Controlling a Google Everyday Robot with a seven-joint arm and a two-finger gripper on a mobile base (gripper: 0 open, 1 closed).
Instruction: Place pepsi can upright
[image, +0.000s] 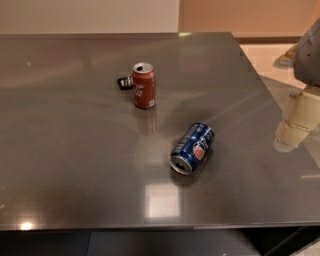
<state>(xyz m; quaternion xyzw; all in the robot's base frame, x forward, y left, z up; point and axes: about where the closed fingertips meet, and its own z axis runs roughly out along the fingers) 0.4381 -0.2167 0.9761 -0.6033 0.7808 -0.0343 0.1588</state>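
The pepsi can (193, 147) is dark blue with a red-and-white logo. It lies on its side near the middle of the grey table (75, 150), with its open silver end pointing toward the front left. My gripper (295, 125) shows as a cream-coloured piece at the right edge of the camera view, above the table's right side. It is well to the right of the can and does not touch it.
A red cola can (144, 85) stands upright behind and to the left of the pepsi can. A small dark object (125, 82) lies just left of the red can. The table's front edge runs along the bottom, and its right edge is near my arm.
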